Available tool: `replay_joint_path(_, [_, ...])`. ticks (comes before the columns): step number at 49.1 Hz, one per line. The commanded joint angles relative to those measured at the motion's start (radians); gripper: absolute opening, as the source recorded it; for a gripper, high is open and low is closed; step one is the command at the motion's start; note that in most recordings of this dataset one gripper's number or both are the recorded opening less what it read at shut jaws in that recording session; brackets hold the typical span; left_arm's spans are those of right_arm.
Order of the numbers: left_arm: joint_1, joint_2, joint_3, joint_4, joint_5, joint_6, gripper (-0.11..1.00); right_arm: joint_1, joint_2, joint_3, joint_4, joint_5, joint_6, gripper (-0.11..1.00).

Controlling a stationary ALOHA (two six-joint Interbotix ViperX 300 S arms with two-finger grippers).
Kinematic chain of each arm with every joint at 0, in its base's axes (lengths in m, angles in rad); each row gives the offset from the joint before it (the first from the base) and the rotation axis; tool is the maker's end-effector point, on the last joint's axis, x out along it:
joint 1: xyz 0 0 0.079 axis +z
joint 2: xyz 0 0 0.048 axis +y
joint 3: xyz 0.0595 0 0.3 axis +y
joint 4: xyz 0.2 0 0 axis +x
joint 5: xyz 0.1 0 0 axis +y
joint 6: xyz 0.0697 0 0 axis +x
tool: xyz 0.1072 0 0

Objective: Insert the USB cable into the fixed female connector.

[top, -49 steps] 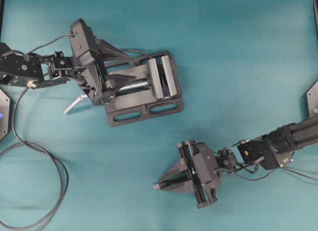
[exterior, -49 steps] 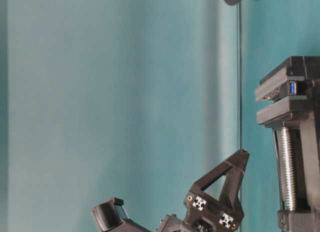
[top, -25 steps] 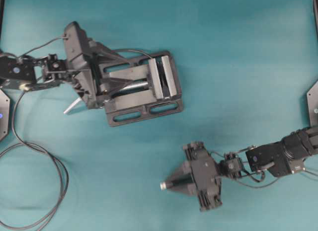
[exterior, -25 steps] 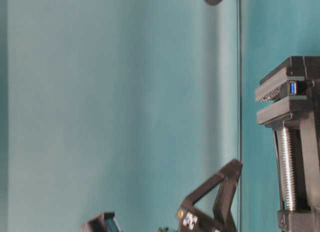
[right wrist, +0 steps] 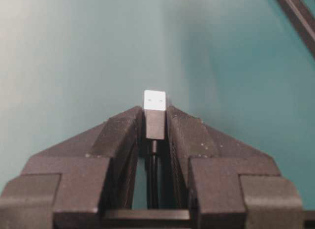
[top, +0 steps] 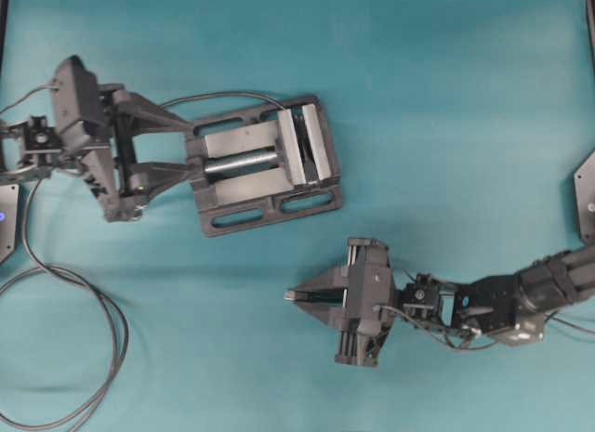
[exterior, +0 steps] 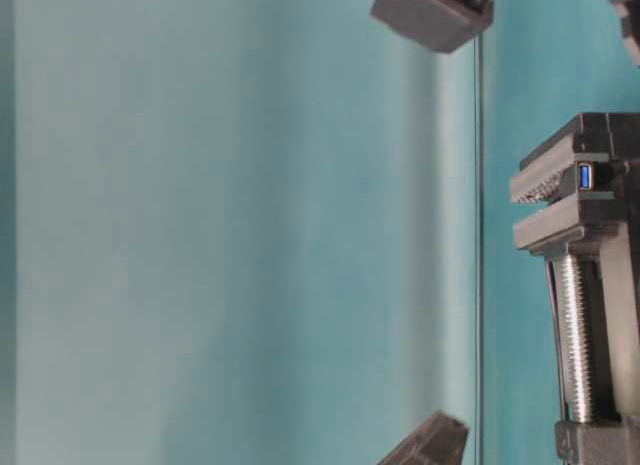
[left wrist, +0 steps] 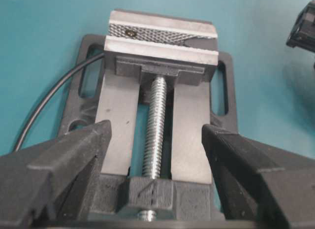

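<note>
The USB cable's plug (right wrist: 155, 124) has a black body and a bright metal tip (right wrist: 154, 100). My right gripper (right wrist: 155, 118) is shut on it, with the tip sticking out past the fingertips. In the overhead view the right gripper (top: 299, 295) is low over the table in front of the vise, tip pointing left. The fixed female connector (exterior: 585, 175) shows its blue opening between the vise jaws. My left gripper (top: 191, 149) is open and empty, its fingers (left wrist: 69, 152) on either side of the vise's screw end.
The dark grey vise (top: 265, 163) stands on the teal table, with its silver screw (left wrist: 155, 125) and knurled jaws (left wrist: 160, 34). A thin cable (left wrist: 44, 108) curves into the vise's jaw end. A longer looped cable (top: 79, 358) lies at front left.
My left gripper has drawn back leftward from over the vise, fingers open. My right gripper, still holding the plug, has turned level and risen a little.
</note>
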Motion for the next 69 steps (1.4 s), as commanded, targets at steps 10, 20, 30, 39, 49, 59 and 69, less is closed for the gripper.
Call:
replay_joint_path(10, [-0.003,-0.144,0.054,0.003,-0.005,0.011,0.88,0.051,0.006,-0.071,0.270,-0.091,-0.137,0.20])
replay_joint_path(20, [-0.003,-0.245,0.092,0.003,-0.005,0.012,0.88,0.066,0.009,-0.121,0.488,-0.192,-0.242,0.20])
replay_joint_path(30, [-0.023,-0.360,0.137,0.003,0.040,0.012,0.88,0.072,0.025,-0.186,0.673,-0.334,-0.310,0.20])
replay_joint_path(39, [-0.064,-0.469,0.169,0.003,0.144,0.017,0.89,0.074,0.049,-0.242,0.808,-0.407,-0.325,0.20])
replay_joint_path(49, [-0.064,-0.604,0.232,0.014,0.224,0.020,0.88,0.074,0.114,-0.344,0.934,-0.491,-0.341,0.20])
replay_joint_path(59, [-0.066,-0.710,0.275,0.017,0.270,0.026,0.89,0.072,0.164,-0.459,1.045,-0.586,-0.362,0.20])
replay_joint_path(69, [-0.066,-0.735,0.285,0.017,0.275,0.028,0.88,0.069,0.178,-0.523,1.085,-0.661,-0.373,0.20])
